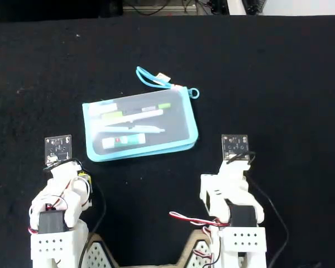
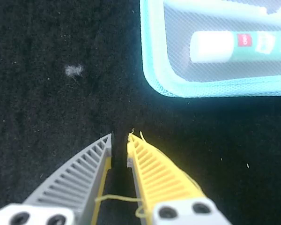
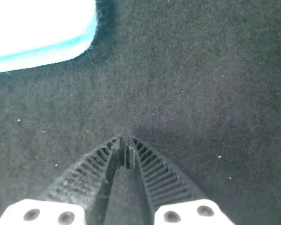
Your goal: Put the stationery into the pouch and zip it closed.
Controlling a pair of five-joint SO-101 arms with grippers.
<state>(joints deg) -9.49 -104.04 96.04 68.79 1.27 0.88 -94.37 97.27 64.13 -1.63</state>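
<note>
**Status: pouch loaded, zip to be verified**

Nearest, the left pincer and right pincer hang low over the bench, both closed to a sliver and holding nothing. Beyond them, at centre, the pouch lies flat. Pens and a glue stick show behind its mesh front, and the strap trails from the far edge. Loading appears complete. Zip closure cannot be confirmed; if it is open, one pincer should pin the pouch while the other draws the slider.
</note>
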